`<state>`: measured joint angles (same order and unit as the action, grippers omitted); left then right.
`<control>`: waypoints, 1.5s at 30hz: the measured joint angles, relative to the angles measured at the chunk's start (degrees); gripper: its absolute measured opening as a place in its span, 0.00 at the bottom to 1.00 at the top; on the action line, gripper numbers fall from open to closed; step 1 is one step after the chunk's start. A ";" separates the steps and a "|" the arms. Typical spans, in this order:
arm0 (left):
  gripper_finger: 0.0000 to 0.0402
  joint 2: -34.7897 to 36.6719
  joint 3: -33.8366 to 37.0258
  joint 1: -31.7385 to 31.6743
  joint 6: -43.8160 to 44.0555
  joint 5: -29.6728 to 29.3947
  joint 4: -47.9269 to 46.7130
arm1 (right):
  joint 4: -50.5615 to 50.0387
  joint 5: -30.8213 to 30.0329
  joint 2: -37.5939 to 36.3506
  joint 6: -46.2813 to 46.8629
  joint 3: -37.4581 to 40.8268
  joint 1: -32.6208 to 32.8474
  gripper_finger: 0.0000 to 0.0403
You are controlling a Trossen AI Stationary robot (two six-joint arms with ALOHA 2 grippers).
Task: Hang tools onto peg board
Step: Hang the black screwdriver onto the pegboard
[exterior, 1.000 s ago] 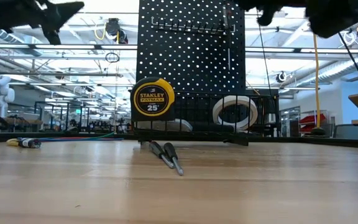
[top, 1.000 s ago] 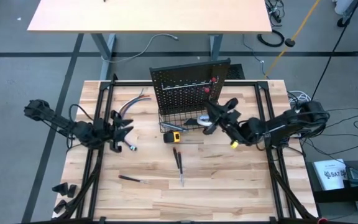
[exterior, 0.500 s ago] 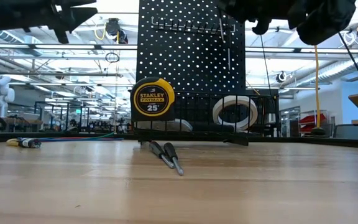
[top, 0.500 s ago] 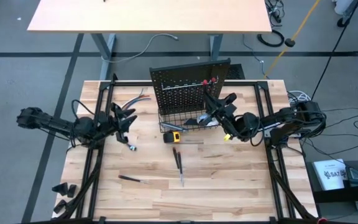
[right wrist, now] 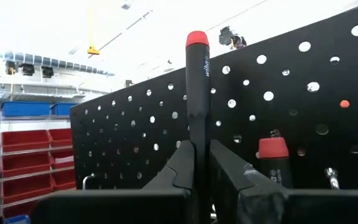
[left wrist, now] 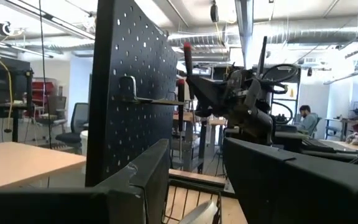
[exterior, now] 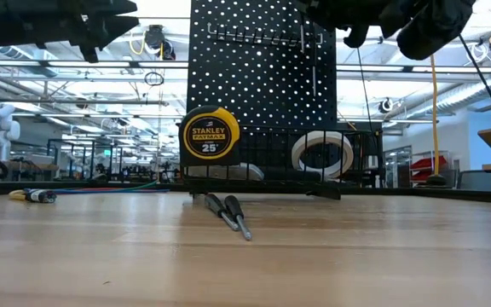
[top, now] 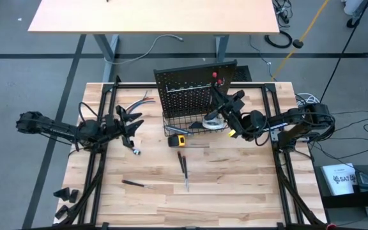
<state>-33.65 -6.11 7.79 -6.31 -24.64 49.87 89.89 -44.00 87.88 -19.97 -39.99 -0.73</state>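
Screwdriver (right wrist: 197,93) stood upright, clamped in the right claw (right wrist: 202,163), just in front of the peg board (top: 193,89) near a hung screwdriver (right wrist: 272,158). Best lowered straight, shaft lined up over the rack (exterior: 258,37). Left claw (top: 128,122) hung half-open, empty, above the worktop (top: 235,191).

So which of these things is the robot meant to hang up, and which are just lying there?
For the job:
- peg board
- screwdriver held in the right gripper
- screwdriver already on the board
- loose screwdrivers
- tape measure

Just lying about:
- tape roll
- coloured cables on the table
- wooden desk behind
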 joint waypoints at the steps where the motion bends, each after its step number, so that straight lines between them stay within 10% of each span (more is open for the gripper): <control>1: 0.39 0.02 0.00 -0.03 -0.02 0.00 0.00 | 0.00 0.43 0.00 0.00 -0.06 0.00 0.04; 14: 0.39 0.00 0.00 -0.37 0.02 0.48 0.08 | -1.36 0.29 0.02 0.43 -0.59 0.07 0.04; 26: 0.39 -2.55 -2.72 -0.26 1.26 20.37 0.26 | -17.59 4.37 0.02 2.23 -0.59 12.37 0.04; 32: 0.39 -11.66 -5.05 -0.26 3.47 20.40 0.72 | -30.45 9.81 0.04 18.01 -0.59 14.70 0.04; 45: 0.39 -39.22 -17.45 -0.26 4.03 21.62 10.07 | -29.71 11.35 4.08 20.98 -0.57 16.21 0.04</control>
<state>-72.87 -23.56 7.53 -2.28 -3.03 59.94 60.17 -32.64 91.95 1.01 -40.56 15.49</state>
